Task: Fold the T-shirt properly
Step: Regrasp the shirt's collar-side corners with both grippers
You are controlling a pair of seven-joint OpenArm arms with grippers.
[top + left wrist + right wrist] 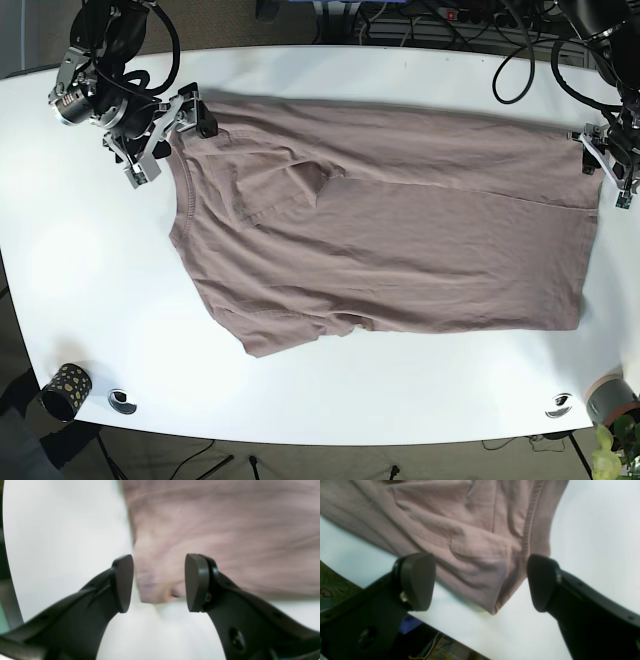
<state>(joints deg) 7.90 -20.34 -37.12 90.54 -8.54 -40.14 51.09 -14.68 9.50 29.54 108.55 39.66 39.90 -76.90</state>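
the mauve t-shirt (390, 240) lay across the white worktop (90, 300) with one long side and its sleeve folded over onto the body; no writing or brand was legible on it. the left pincer (159, 583) stood partly open at the shirt's hem corner, gripping nothing. the right pincer (481, 582) stood wide over its shoulder corner, also gripping nothing.

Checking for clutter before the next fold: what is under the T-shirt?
Around the T-shirt only the white table shows, so it lies on that. Whatever the cloth covers is hidden; no lump suggests anything underneath.
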